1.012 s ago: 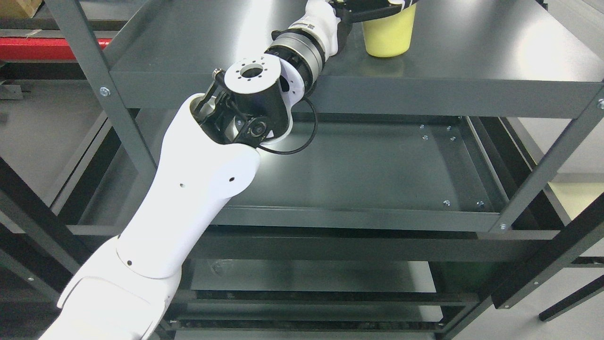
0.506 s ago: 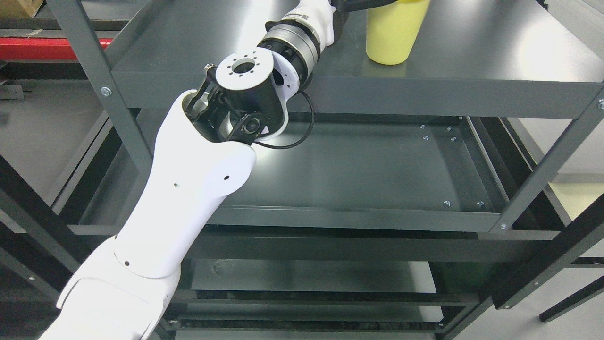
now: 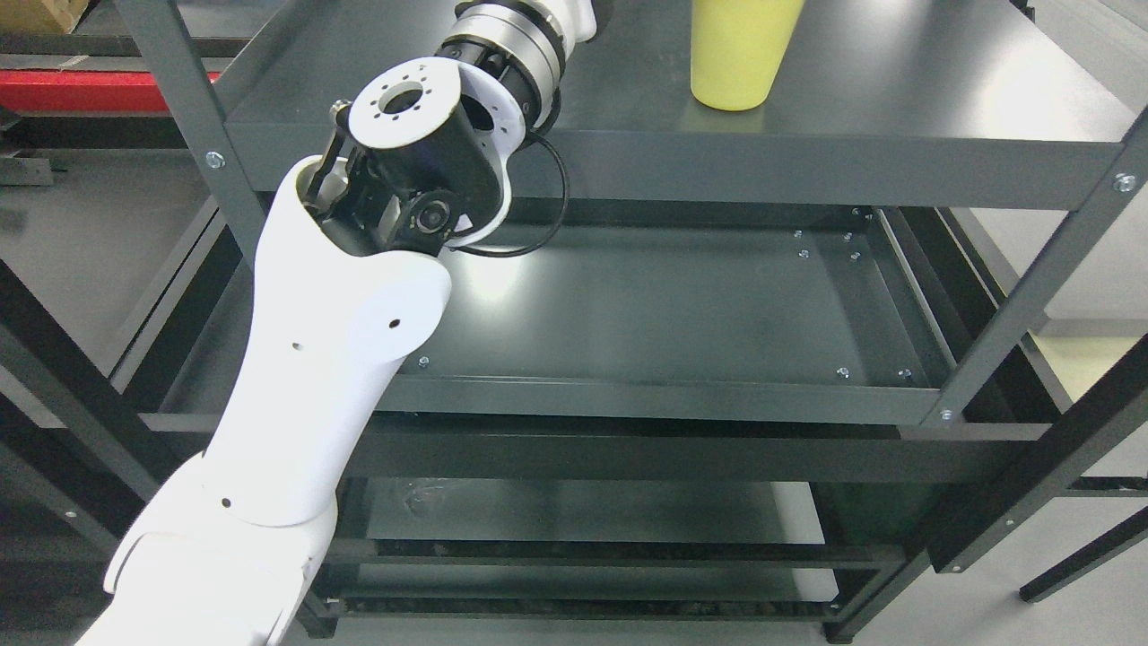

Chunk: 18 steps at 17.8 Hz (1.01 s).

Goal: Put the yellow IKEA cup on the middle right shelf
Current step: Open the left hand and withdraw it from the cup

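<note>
You won't find any readable text, label, brand mark or number here. The yellow cup point(image 3: 741, 52) shows a plain side with no print facing you, the grey shelf point(image 3: 897, 117) it stands on is bare metal, and the white left arm point(image 3: 332, 359) carries no markings.

A dark grey metal shelving unit point(image 3: 807, 161) fills the view, its slanted uprights fixed with bolts and its tiers catching soft glare from overhead light. Beneath and around it lies a pale grey floor point(image 3: 1058, 619). At the upper left, behind the frame, runs a red bar point(image 3: 63, 90), with a cardboard box point(image 3: 36, 13) above it
</note>
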Available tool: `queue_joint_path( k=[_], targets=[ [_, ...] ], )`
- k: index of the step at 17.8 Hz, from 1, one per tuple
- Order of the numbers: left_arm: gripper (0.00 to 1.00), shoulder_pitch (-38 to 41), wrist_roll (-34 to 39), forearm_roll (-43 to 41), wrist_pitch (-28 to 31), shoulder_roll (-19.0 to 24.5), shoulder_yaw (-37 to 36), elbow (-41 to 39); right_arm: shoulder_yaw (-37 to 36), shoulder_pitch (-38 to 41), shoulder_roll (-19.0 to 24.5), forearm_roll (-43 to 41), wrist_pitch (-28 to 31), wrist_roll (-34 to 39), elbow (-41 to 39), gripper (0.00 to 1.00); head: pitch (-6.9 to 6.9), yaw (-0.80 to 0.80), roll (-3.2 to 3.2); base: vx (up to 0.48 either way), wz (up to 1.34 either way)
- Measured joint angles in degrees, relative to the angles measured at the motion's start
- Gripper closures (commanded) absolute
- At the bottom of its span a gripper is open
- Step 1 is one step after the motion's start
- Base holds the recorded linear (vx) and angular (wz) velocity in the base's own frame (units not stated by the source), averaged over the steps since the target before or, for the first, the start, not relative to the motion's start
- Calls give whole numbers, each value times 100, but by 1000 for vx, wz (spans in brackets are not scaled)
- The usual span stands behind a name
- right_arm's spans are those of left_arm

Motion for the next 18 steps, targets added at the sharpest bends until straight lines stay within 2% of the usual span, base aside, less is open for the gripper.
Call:
queue_joint_path(
  k=[4,9,12,15,18],
  targets=[
    [1,109,-480,-5,-2,0,171,-239,0,1,0,0,0,0,0,1,0,0,0,-136,-6],
    [3,322,-2422,-10,-14,0,298,-437,0,0,0,0,0,0,0,1,0,0,0,-149,100],
    [3,468,-3283,-12,-33,0,341,-512,0,0,0,0,0,0,0,1,0,0,0,-162,62],
    [1,735,-3654,-51,-54,0,315,-560,0,1,0,0,0,0,0,1,0,0,0,-162,-73],
    [1,1308,-3766,-569,-122,0,236,-588,0,1,0,0,0,0,0,1,0,0,0,-150,-148]
  ],
)
